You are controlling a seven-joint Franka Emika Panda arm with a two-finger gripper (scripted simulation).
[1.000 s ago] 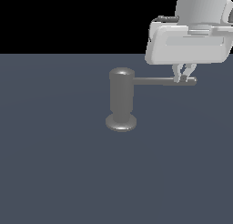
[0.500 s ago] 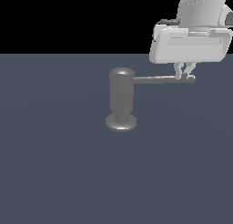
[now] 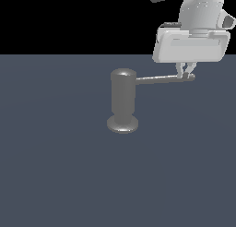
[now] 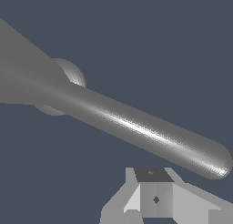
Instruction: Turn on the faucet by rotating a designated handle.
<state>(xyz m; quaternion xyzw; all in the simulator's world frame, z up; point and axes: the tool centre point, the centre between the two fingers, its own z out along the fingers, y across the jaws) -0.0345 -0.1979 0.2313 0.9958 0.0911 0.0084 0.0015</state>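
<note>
The faucet (image 3: 123, 101) stands upright a little above the middle of the exterior view, its rounded cap on top and its flared disc base resting on the dark blue-grey tabletop (image 3: 55, 175). From just under the cap the handle (image 3: 161, 79) sticks out sideways toward the exterior view's right, a slim grey rod that ends in a rounded tip.

The arm's white head fills the upper right of the frame, and below it the pincer (image 3: 185, 74) hangs right at the far end of the handle. Its two short fingers (image 3: 179, 70) come down over the rod close to the tip; they look narrowly set, both on the same side of it, but at this size I cannot tell whether they press on the rod or are merely beside it, so whether the pincer is open or closed is not clear.

In the wrist view the handle (image 4: 150, 134) runs as a thick shining bar across the picture, with the faucet's base (image 4: 68, 79) showing behind it and one grey finger (image 4: 154, 196) just beside the rod near its tip
</note>
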